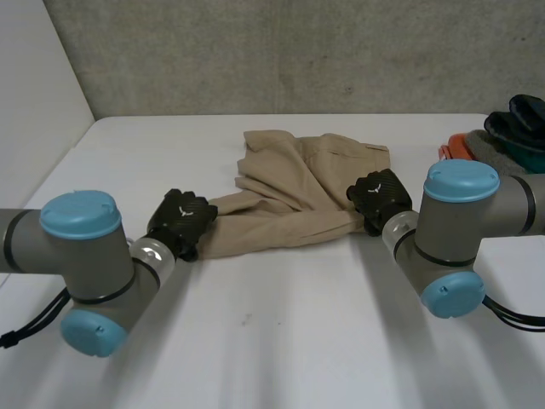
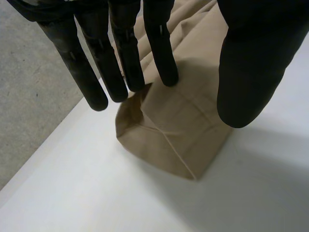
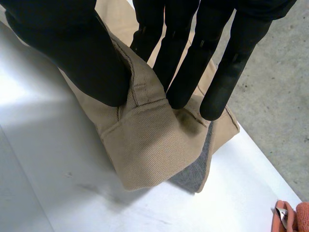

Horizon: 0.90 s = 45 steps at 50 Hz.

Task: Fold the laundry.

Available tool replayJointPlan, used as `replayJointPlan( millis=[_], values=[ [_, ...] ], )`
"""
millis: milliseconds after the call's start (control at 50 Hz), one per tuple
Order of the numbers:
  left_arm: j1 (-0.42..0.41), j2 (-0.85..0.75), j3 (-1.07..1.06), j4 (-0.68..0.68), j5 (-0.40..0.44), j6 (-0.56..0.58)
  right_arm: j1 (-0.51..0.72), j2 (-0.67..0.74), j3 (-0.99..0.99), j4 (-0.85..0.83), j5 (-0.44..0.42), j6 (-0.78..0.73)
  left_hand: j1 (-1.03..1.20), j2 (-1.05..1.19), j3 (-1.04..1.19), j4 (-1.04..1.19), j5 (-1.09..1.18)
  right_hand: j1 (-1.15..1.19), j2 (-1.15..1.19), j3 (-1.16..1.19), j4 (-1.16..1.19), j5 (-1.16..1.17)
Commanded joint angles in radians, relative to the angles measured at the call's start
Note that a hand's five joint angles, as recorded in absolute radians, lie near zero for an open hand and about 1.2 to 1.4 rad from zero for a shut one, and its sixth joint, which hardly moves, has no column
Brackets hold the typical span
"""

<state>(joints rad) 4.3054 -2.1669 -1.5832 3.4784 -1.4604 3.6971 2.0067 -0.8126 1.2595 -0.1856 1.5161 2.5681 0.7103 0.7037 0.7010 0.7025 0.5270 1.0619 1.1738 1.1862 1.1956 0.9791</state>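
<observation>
A pair of tan cotton trousers (image 1: 298, 204) lies crumpled across the middle of the white surface (image 1: 281, 341), waistband towards the robot's right and one leg stretched towards its left. The left hand (image 1: 179, 221) sits at the hem end of that leg; in the left wrist view its hand (image 2: 120, 58) is released, straight fingers resting their tips on the turned-up edge of the hem (image 2: 174, 135) and the thumb held apart over the flat cloth. The right hand (image 1: 381, 198) is at the waistband corner, where its thumb (image 3: 72, 48) and fingers pinch the cloth (image 3: 145, 145) into a raised ridge by a belt loop, grey lining showing underneath. A heap of dark, orange and grey clothes (image 1: 502, 136) lies at the surface's far right edge.
</observation>
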Motion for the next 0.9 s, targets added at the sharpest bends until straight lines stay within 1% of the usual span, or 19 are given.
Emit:
replayJointPlan(
  millis=[20,60,120,140,160,200,260,280,300,360,380,440,460,520,600,660,760,840,900],
  values=[
    [-0.006,-0.079,0.078,-0.007,-0.001,0.001,0.001,0.0,0.001,-0.002,-0.001,-0.002,0.173,0.179,0.182,0.18,0.181,0.334,0.222,0.21,0.201,0.243],
    [-0.007,-0.102,0.103,-0.012,-0.001,0.004,0.001,0.0,-0.002,-0.002,0.001,-0.003,0.21,0.217,0.22,0.218,0.219,0.334,0.222,0.21,0.201,0.243],
    [-0.006,-0.117,0.12,-0.012,-0.001,0.004,0.0,0.0,-0.005,-0.002,0.001,-0.003,0.386,0.393,0.395,0.394,0.395,0.334,0.222,0.21,0.201,0.243],
    [-0.001,-0.12,0.129,-0.012,0.0,0.004,0.0,0.0,-0.008,-0.003,0.001,-0.005,0.587,0.594,0.597,0.595,0.596,0.334,0.222,0.21,0.201,0.243],
    [-0.003,-0.12,0.132,-0.012,0.0,0.004,0.0,-0.002,-0.011,-0.003,0.001,-0.006,0.685,0.692,0.694,0.693,0.694,0.334,0.222,0.21,0.201,0.243],
    [-0.007,-0.119,0.14,-0.01,-0.004,0.004,0.0,-0.005,-0.014,-0.002,0.001,-0.006,0.686,0.693,0.695,0.694,0.695,0.334,0.222,0.21,0.201,0.243],
    [-0.012,-0.079,0.156,-0.016,-0.014,-0.006,0.0,-0.051,-0.017,0.006,0.004,-0.009,0.686,0.693,0.695,0.694,0.695,0.334,0.222,0.21,0.201,0.243],
    [-0.013,-0.047,0.163,-0.022,-0.015,-0.008,0.0,-0.066,-0.017,0.014,0.006,-0.009,0.686,0.693,0.695,0.694,0.695,0.334,0.222,0.21,0.201,0.243],
    [-0.019,0.022,0.166,-0.041,-0.017,-0.012,0.0,-0.116,-0.02,0.043,0.007,-0.014,0.686,0.693,0.695,0.694,0.695,0.334,0.222,0.21,0.201,0.243],
    [-0.032,0.142,0.178,-0.085,-0.015,-0.04,-0.002,-0.206,-0.044,0.121,0.007,-0.032,0.686,0.693,0.695,0.694,0.695,0.334,0.222,0.21,0.201,0.243],
    [-0.036,0.213,0.196,-0.11,-0.014,-0.069,-0.003,-0.265,-0.079,0.183,0.006,-0.048,0.686,0.693,0.695,0.694,0.695,0.334,0.222,0.21,0.201,0.243],
    [-0.038,0.315,0.254,-0.151,-0.015,-0.117,-0.008,-0.339,-0.156,0.268,0.003,-0.06,0.686,0.693,0.695,0.694,0.695,0.334,0.222,0.21,0.201,0.243],
    [-0.038,0.369,0.296,-0.189,-0.014,-0.14,-0.008,-0.379,-0.22,0.325,0.0,-0.063,0.686,0.693,0.695,0.694,0.695,0.334,0.222,0.21,0.201,0.243],
    [-0.026,0.455,0.394,-0.29,-0.009,-0.169,-0.011,-0.413,-0.338,0.405,-0.002,-0.068,0.686,0.693,0.695,0.694,0.695,0.334,0.222,0.21,0.201,0.243],
    [-0.024,0.493,0.504,-0.395,-0.011,-0.193,-0.016,-0.415,-0.449,0.48,-0.004,-0.075,0.686,0.693,0.695,0.694,0.695,0.334,0.222,0.21,0.201,0.243],
    [-0.023,0.495,0.543,-0.426,-0.021,-0.195,-0.016,-0.416,-0.477,0.511,-0.004,-0.081,0.686,0.693,0.695,0.694,0.695,0.334,0.222,0.21,0.201,0.243],
    [-0.022,0.463,0.54,-0.427,-0.021,-0.197,-0.016,-0.407,-0.451,0.525,-0.007,-0.085,0.686,0.693,0.695,0.694,0.695,0.334,0.222,0.21,0.201,0.243],
    [-0.022,0.357,0.529,-0.427,-0.021,-0.195,-0.016,-0.335,-0.431,0.525,-0.002,-0.085,0.686,0.693,0.695,0.694,0.695,0.334,0.222,0.21,0.201,0.243],
    [-0.022,0.24,0.531,-0.426,-0.021,-0.192,-0.014,-0.264,-0.431,0.508,-0.001,-0.081,0.686,0.693,0.695,0.694,0.695,0.334,0.222,0.21,0.201,0.243]
  ],
)
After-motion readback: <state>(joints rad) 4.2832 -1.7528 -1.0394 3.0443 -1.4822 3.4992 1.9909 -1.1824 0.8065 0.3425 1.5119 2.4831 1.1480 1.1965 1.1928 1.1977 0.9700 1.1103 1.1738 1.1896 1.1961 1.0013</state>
